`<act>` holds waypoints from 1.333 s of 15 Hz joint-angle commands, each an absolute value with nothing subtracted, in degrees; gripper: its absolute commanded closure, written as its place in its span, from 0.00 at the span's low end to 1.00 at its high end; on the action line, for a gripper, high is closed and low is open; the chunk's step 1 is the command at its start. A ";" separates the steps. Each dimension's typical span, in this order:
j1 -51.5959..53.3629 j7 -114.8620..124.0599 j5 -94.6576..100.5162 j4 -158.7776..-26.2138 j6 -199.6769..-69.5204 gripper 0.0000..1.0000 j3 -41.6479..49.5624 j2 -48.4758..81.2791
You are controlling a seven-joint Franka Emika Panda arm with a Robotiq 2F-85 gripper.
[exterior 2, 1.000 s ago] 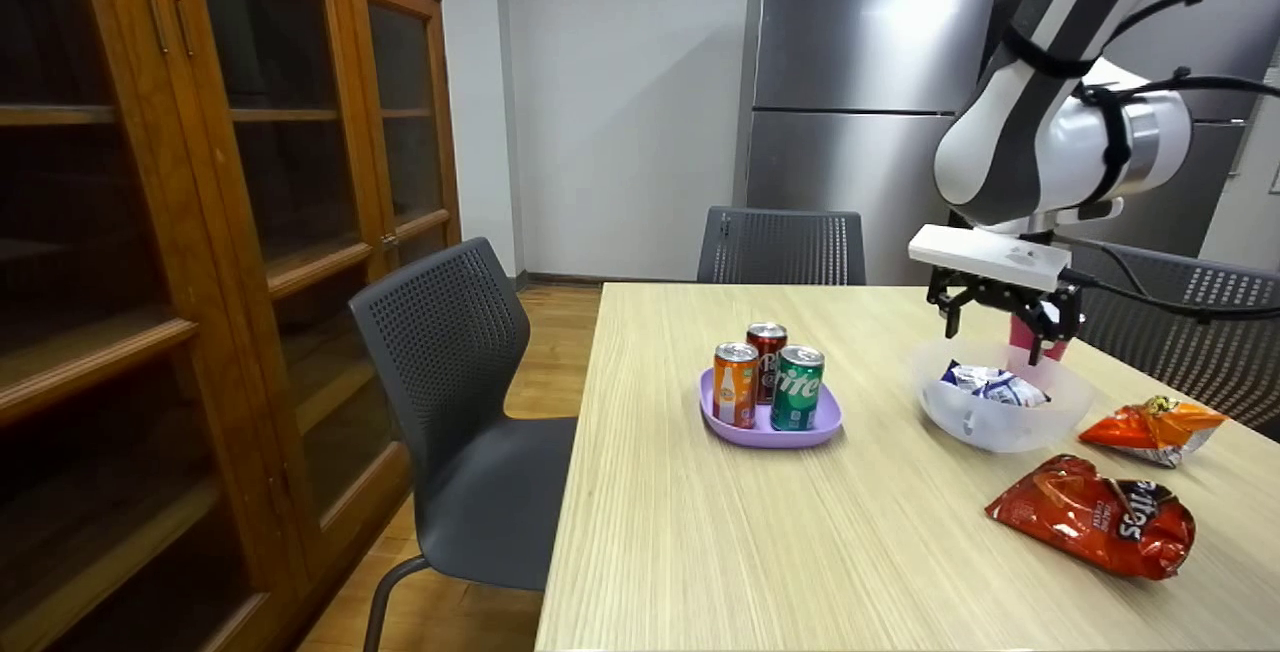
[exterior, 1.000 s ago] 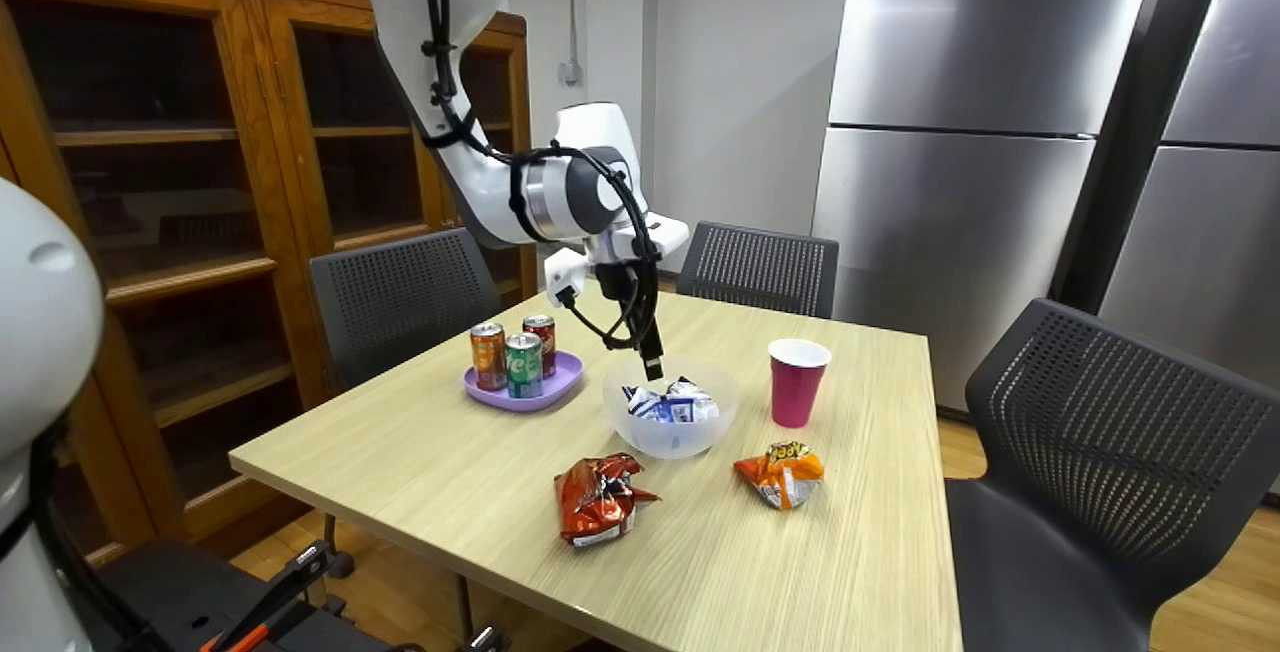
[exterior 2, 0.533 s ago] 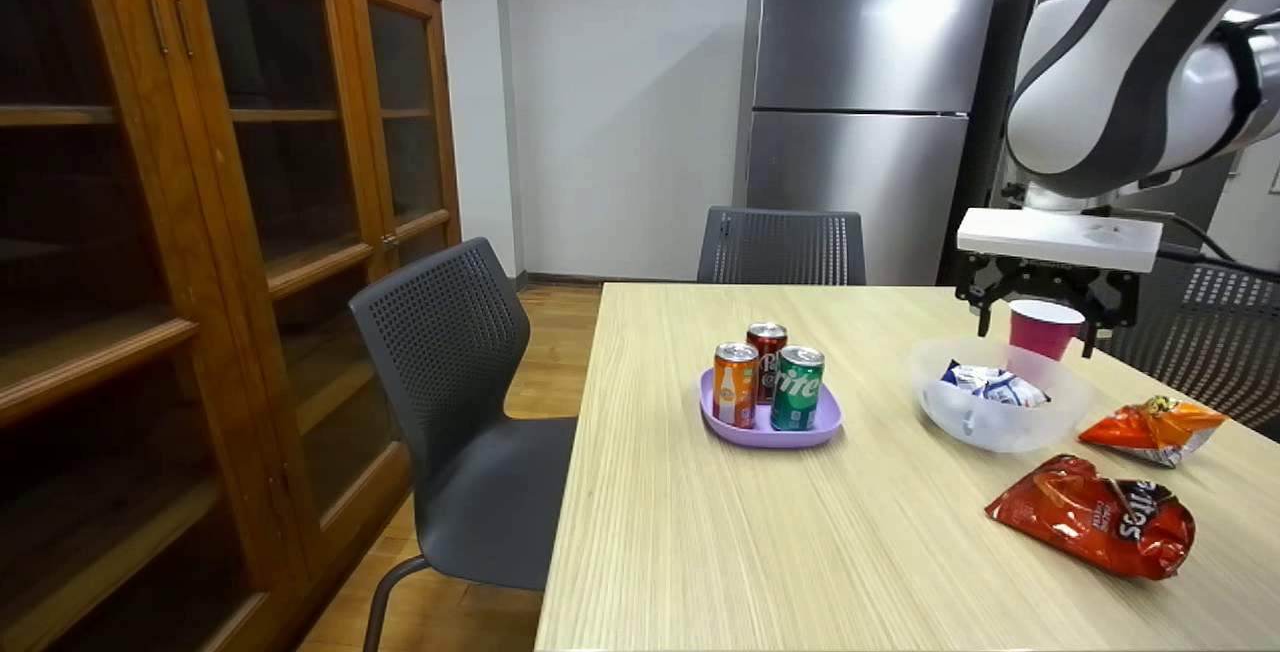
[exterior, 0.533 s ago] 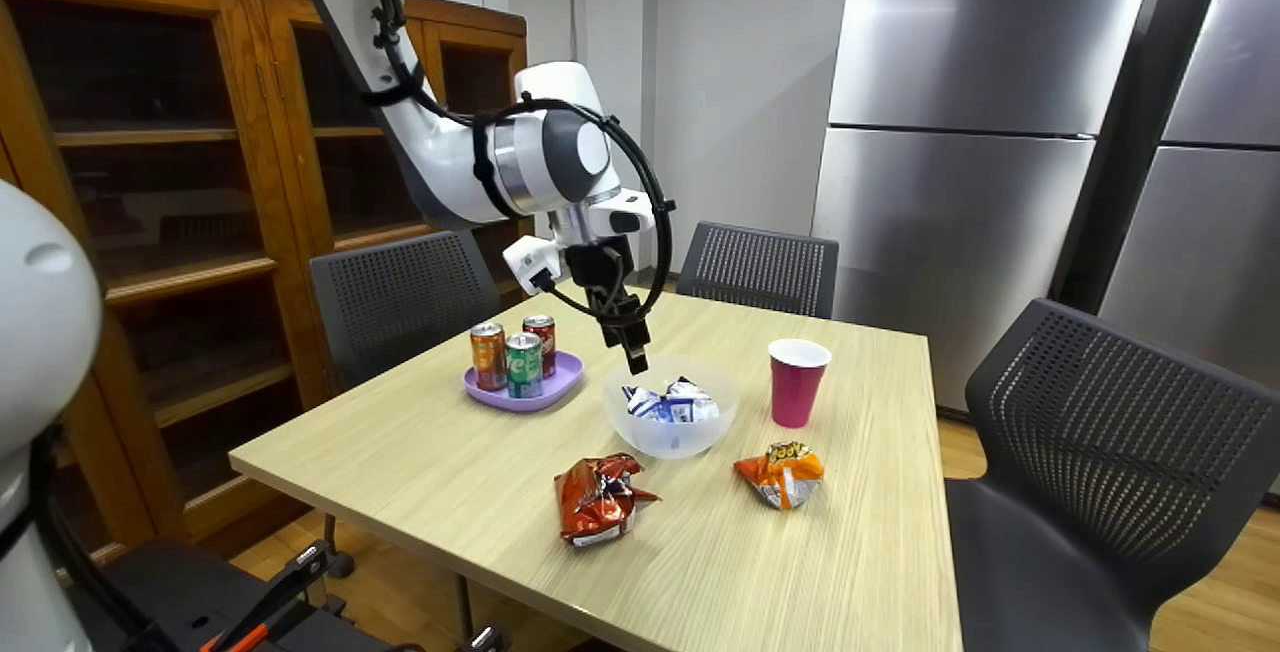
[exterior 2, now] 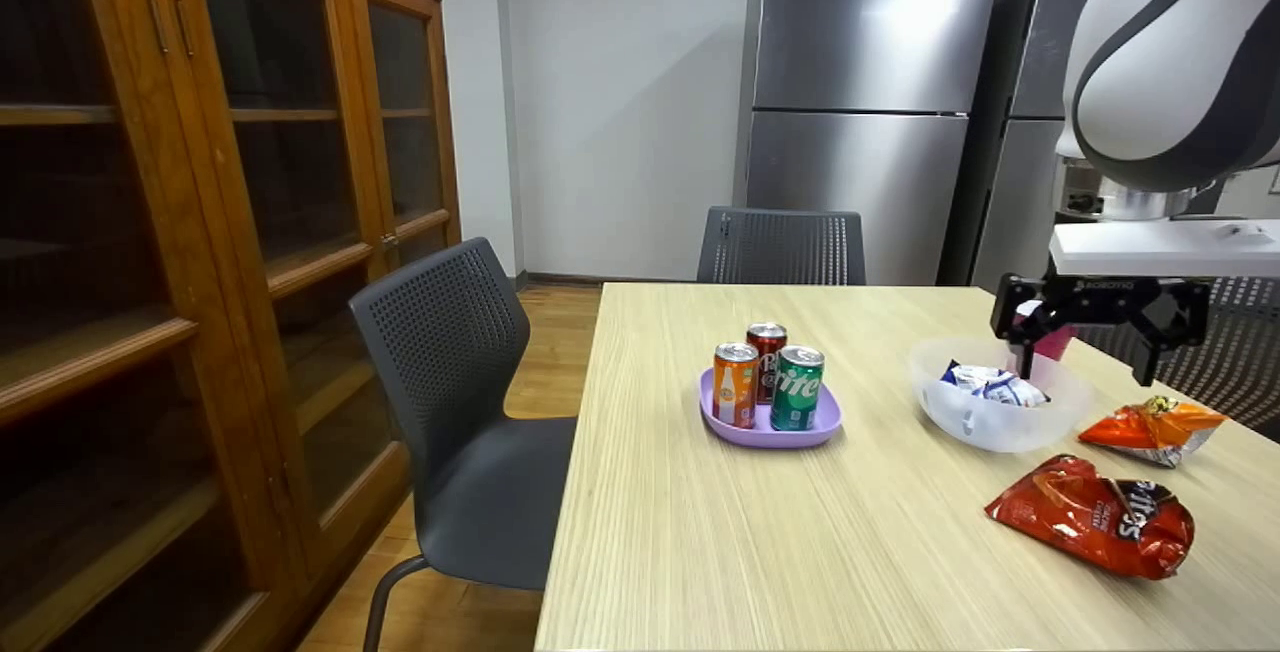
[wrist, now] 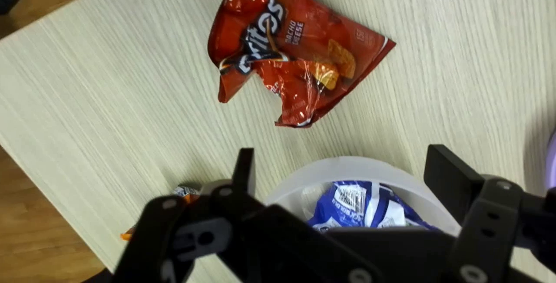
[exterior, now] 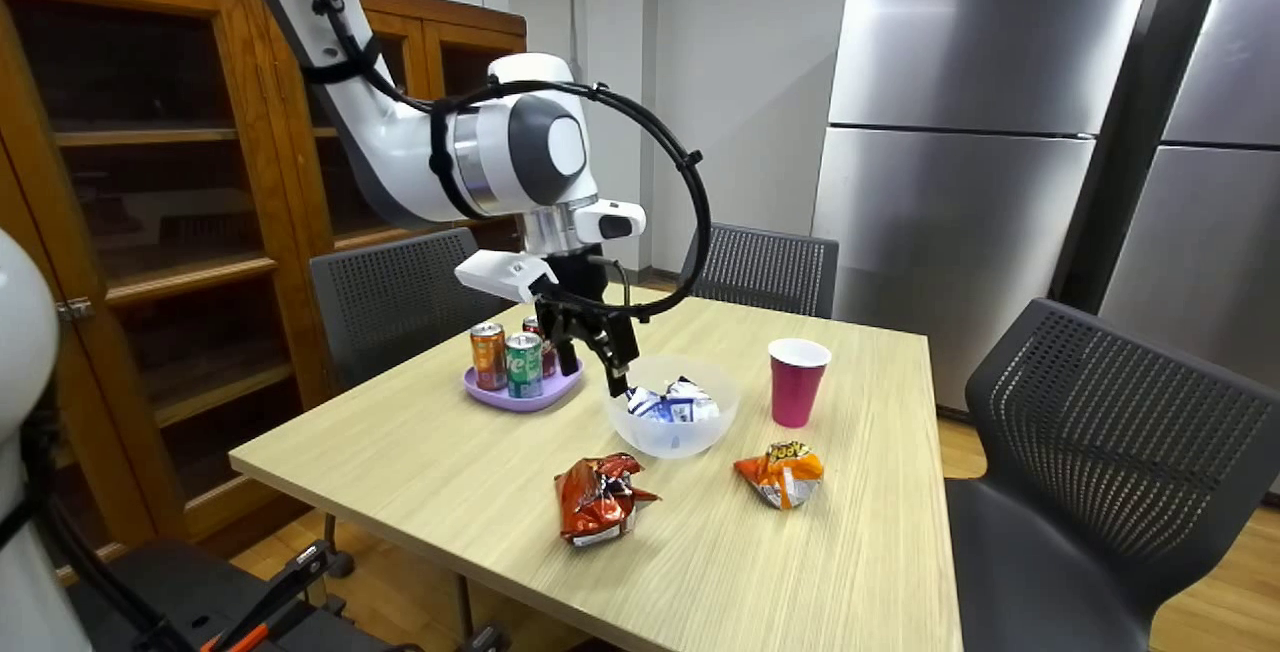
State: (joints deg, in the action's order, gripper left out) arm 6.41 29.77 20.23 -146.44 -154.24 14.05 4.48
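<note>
In an exterior view, the hand (exterior: 594,375) pointed downward over the table (exterior: 400,452), its fingers apart and gripping nothing, with the frosted bowl (exterior: 672,440) near the tips. The bowl stood mouth up on the table, so its wall penned in the blue-and-white packaging (exterior: 670,404), which would probably have shifted about otherwise. A magenta cup (exterior: 798,392) stood near the bowl on its narrower end, wide white mouth upward, the base keeping it upright unaided. In an exterior view, a purple tray (exterior 2: 770,440) gathered an orange can (exterior 2: 735,387), a green can (exterior 2: 797,390) and a dark red can (exterior 2: 768,362), all upright and close together, its raised rim seeming to stop them straying. An orange bag (exterior 2: 1155,429) lay crumpled near the bowl, presumably on its side because soft wrapping could not stand firm alone. One finger stood in front of the bowl as seen there; whether it brushed the rim could not be told. In the wrist view, a red chip bag (wrist: 299,53) lay printed face up on the table, well apart from the fingertips (wrist: 451,174), which stood wide with much of the bowl's rim showing between them. That spread suggested no grip on anything: the table carried the bowl and the bags, and the bowl carried the packaging, so the hand took no weight.
</note>
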 commanded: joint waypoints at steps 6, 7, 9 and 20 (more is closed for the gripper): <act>-0.04 4.31 15.54 -147.33 -148.91 0.00 8.42 4.86; -0.17 3.14 15.48 -146.77 -148.58 0.00 8.20 5.59; -0.20 1.46 16.39 -145.48 -147.30 0.00 7.83 7.19; -1.12 -10.74 15.65 -134.83 -142.84 0.00 5.20 20.10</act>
